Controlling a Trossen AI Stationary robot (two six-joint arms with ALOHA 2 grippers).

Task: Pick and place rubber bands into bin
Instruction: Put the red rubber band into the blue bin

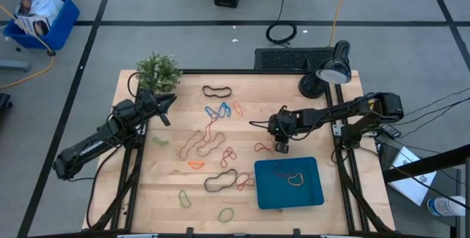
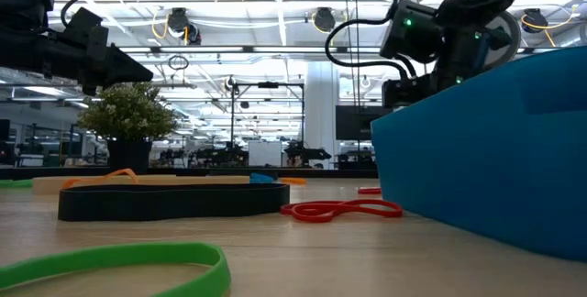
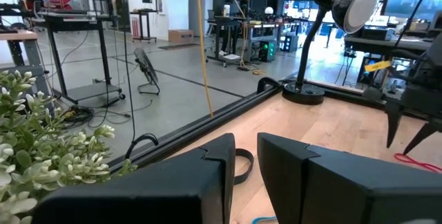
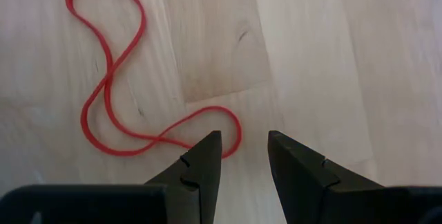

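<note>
Many rubber bands lie flat over the wooden table, among them a red one (image 1: pixel 263 148) (image 4: pixel 110 79), a black one (image 1: pixel 220 181) and a tan one (image 1: pixel 197 144). The teal bin (image 1: pixel 312 194) stands at the near right, with an orange band (image 1: pixel 295 180) lying in it. My right gripper (image 1: pixel 281 147) (image 4: pixel 244 144) is open and points steeply down just beyond the bin's far edge. The red band's looped end (image 4: pixel 233 128) lies beside one fingertip, and I cannot tell whether they touch. My left gripper (image 1: pixel 167 107) (image 3: pixel 245 175) waits level and slightly open at the table's far left.
A potted plant (image 1: pixel 158 71) stands at the far left corner, close to my left gripper. A desk lamp (image 1: pixel 330 73) stands at the far right corner. In the low view a black band (image 2: pixel 174 201) and a green band (image 2: pixel 119 265) lie near the table's front edge.
</note>
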